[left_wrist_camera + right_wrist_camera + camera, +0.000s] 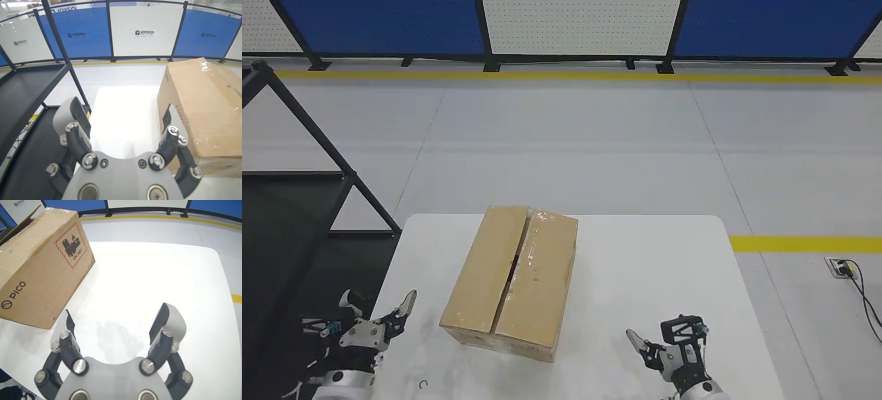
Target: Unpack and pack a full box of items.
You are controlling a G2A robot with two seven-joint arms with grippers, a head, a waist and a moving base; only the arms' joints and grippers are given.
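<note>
White surface stands on a pale floor, bounded on the far side by blue and white partition panels, with a black rack beside its left edge. We find the cardboard box left of centre on the surface, set at a slight angle. Its two top flaps are folded down and meet along a central seam. Glossy tape shows on the top, though we cannot confirm that the seam is sealed. No contents are visible. The left end effector sits at the near left edge of the surface, just beside the box's left side, spread wide and holding nothing. The right end effector sits over the near right part of the surface, apart from the box's near right corner, likewise wide open and empty. We judge the task to be at its opening, with unpacking not yet begun. The next move, in our assessment, calls for raising the flaps, most likely one end effector working at the seam while the other steadies the box, since a one-sided pull could slide it.
</note>
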